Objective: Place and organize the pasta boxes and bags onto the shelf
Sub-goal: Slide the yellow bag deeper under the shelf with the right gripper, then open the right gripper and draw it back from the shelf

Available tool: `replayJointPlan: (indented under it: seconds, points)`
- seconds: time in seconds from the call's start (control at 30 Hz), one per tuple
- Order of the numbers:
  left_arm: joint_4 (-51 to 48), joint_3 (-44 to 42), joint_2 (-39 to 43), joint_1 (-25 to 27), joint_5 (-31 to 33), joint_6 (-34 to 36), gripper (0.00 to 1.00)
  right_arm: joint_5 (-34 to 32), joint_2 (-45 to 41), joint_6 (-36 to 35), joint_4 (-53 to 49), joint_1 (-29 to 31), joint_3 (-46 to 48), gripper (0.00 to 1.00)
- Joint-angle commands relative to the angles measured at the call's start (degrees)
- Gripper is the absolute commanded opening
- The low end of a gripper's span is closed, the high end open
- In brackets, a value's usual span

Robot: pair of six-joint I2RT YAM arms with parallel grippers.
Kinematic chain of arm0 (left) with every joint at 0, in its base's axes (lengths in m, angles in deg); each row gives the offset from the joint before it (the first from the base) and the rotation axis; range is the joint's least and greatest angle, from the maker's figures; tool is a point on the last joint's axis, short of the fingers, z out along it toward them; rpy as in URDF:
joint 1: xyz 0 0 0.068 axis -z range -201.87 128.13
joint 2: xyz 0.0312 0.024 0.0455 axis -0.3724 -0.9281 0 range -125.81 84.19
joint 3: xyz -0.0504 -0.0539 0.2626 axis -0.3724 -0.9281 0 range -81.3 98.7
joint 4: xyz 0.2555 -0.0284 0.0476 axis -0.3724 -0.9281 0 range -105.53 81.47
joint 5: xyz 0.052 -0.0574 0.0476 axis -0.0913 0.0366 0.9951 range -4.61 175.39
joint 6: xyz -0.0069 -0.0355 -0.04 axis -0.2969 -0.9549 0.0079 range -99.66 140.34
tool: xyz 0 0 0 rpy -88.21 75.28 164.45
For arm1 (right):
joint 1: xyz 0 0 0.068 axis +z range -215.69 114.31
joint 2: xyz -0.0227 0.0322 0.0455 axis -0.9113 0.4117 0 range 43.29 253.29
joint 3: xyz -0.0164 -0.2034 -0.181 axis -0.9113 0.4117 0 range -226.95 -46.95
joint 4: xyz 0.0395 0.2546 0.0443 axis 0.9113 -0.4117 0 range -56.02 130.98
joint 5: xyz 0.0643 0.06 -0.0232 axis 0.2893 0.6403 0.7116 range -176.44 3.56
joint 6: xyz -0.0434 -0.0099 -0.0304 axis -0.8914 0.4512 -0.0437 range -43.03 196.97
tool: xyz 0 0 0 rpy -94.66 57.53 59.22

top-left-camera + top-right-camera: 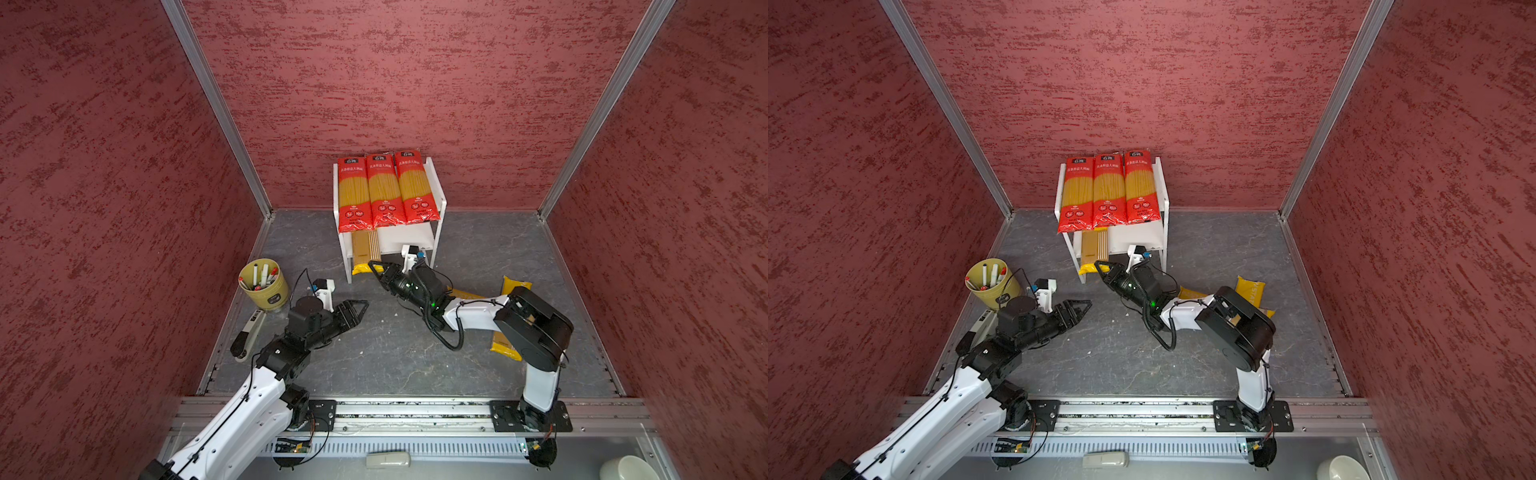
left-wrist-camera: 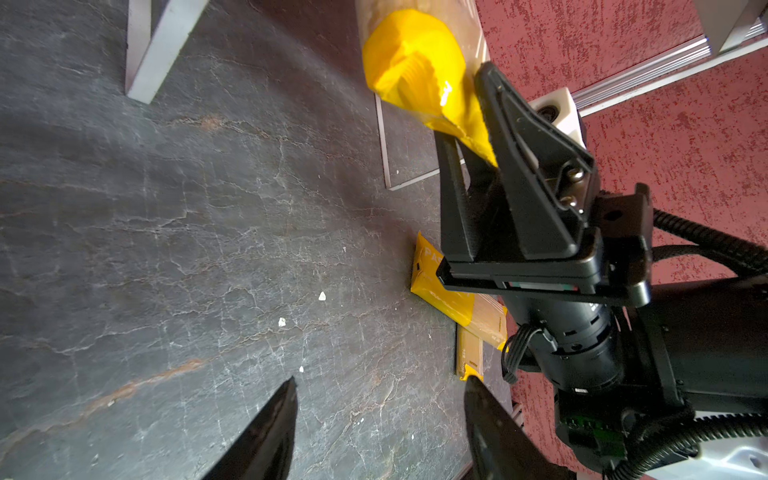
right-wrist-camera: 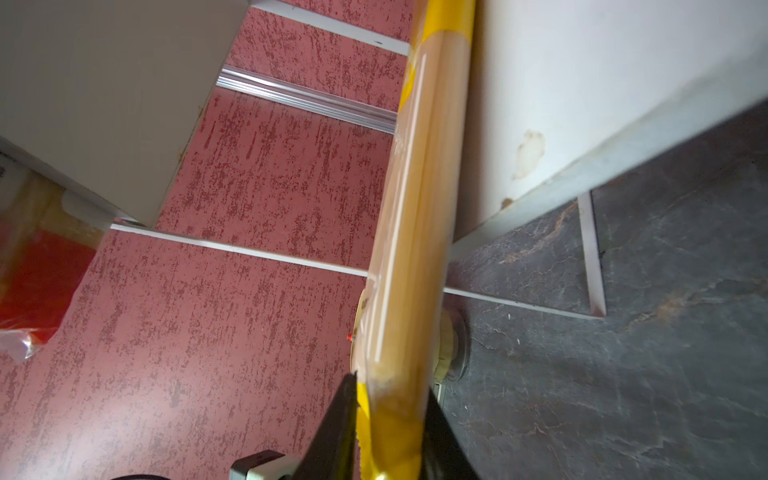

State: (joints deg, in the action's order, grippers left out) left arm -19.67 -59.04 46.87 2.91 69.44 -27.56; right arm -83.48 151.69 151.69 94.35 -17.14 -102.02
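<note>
On the lower board of the white shelf (image 1: 409,239), towards its left side, lies a long slim yellow pack (image 1: 365,249). It is glossy film over straight strands, and my right tool (image 1: 376,268) is clamped on its crinkled near end, which overhangs the front lip. Right of it the board is bare. Three shiny red packs (image 1: 386,191) fill the top board side by side. My left tool (image 1: 362,311) hangs half-open and empty over the veined grey desk (image 1: 374,357) before the shelf. Two more yellow packs (image 1: 515,286) lie front-right of the shelf, partly under my arm.
</note>
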Motion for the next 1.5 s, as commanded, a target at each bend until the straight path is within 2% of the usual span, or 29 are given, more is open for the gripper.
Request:
replayJointPlan:
  seconds: [0.0, 0.07, 0.33, 0.53, 0.6, 0.73, 0.93, 1.03, 1.23, 1.37, 1.47]
  points:
    - [0.0, -0.9, 0.5, 0.2, 1.1, 1.8, 0.63, 0.1, -2.8, 1.7, 3.2, 0.1, 1.5, 0.32]
    - [0.1, -1.0, 0.2, 0.3, 1.3, 2.3, 0.63, 0.1, -3.3, 1.5, 3.1, 0.1, 2.0, 0.32]
    - [0.5, -0.6, -0.7, 0.8, 1.3, 2.5, 0.63, 2.5, 0.1, 1.6, 2.5, 0.1, -4.0, 0.11]
    - [-0.1, -1.1, 0.6, 1.1, 2.1, 2.5, 0.63, 2.2, -0.2, 1.4, 2.1, 0.0, -3.1, 0.10]
    - [0.2, -1.1, 0.2, 1.1, 1.9, 2.6, 0.64, 2.5, -0.9, 1.3, 2.6, -0.3, -1.7, 0.14]
    - [1.3, -0.3, -1.6, 2.5, 2.6, 4.1, 0.64, 4.4, -2.9, 0.5, 3.1, -0.8, 0.8, 0.32]
    - [1.6, 0.2, -1.4, 9.6, 9.8, 7.6, 0.64, 5.7, -7.8, -3.2, -0.9, -1.2, 5.2, 0.47]
    - [3.7, -1.0, -0.7, 13.4, 13.3, 8.2, 0.65, 6.2, -9.9, -5.1, -3.4, -1.5, 6.7, 0.49]
    - [8.0, -2.0, -2.1, 17.7, 15.3, 9.3, 0.66, 5.6, -15.9, -7.5, -8.8, -2.5, 11.9, 0.49]
    - [12.4, -2.0, -4.7, 22.4, 18.1, 12.3, 0.67, 5.2, -20.9, -12.7, -24.5, -3.2, 12.5, 0.49]
    - [16.6, -2.2, -7.1, 25.8, 19.7, 14.0, 0.67, 2.3, -24.8, -17.0, -36.9, -3.5, 13.4, 0.49]
